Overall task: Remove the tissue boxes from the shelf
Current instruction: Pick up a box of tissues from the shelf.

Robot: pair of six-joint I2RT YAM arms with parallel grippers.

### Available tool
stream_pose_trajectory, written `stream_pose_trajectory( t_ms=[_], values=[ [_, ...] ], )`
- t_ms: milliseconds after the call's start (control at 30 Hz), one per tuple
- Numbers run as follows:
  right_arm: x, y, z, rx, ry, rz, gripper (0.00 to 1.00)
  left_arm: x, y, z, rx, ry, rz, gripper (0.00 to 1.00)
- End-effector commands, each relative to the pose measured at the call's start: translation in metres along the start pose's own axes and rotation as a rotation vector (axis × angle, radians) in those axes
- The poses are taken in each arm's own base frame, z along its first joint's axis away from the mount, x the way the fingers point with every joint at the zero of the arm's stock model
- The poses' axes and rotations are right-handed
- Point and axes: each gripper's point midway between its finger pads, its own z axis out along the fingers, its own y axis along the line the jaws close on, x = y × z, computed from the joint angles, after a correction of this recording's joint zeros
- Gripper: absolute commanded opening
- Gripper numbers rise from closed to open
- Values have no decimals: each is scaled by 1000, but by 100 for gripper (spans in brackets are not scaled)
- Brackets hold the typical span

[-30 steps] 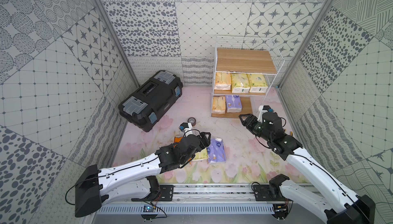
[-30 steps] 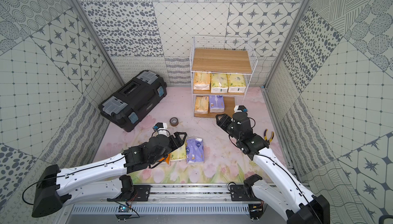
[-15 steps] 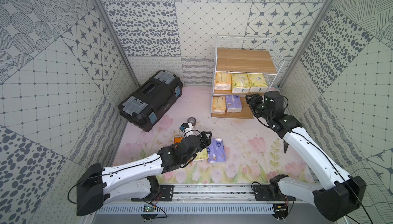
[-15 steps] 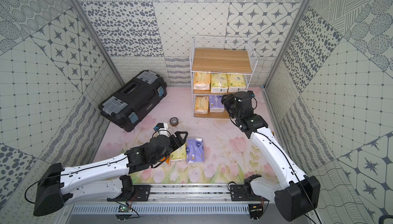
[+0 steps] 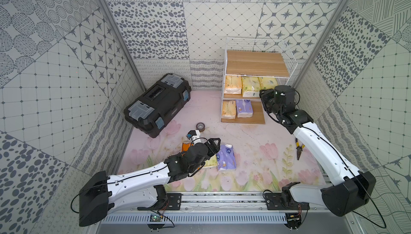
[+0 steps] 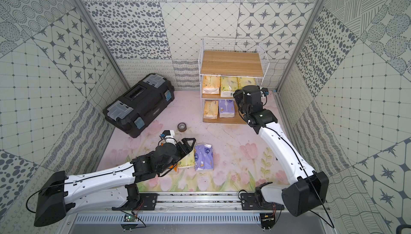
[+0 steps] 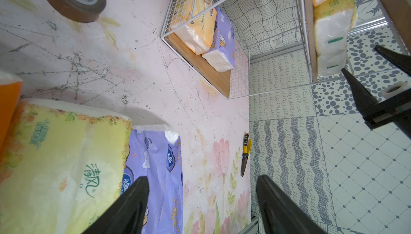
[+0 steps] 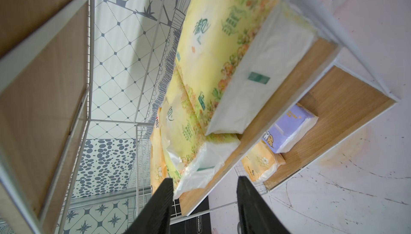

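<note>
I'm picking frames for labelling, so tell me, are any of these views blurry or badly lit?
Right wrist view: the shelf has its nearest wire frame smeared, and the closest yellow-green pack is slightly soft. Left wrist view: sharp, though the lens bends the shelf wires, and the left end effector shows only as a dark silhouette. Both top views: evenly lit, sharp, no glare.
</note>
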Motion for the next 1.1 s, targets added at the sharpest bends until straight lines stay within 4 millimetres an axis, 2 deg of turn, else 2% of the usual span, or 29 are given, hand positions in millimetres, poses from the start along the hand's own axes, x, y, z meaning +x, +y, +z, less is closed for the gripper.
stream_pose_trajectory(
  t_ms=[0,567,700,833,967,1067],
  values=[
    [-8,17,4,-27,-30,22,49,-8,-11,0,49,-34,-41,80],
    [-5,6,36,51,-39,21,34,-9,-5,0,32,-41,-68,78],
    [-1,4,41,55,-14,27,17,-11,-2,-3,19,-48,-77,78],
    [-1,9,36,37,-1,17,1,-13,0,-6,11,-52,-78,78],
    [1,13,26,13,19,12,0,-14,-2,-6,15,-57,-76,78],
    [1,14,15,-7,30,10,0,-14,-12,-4,34,-53,-60,78]
  ],
)
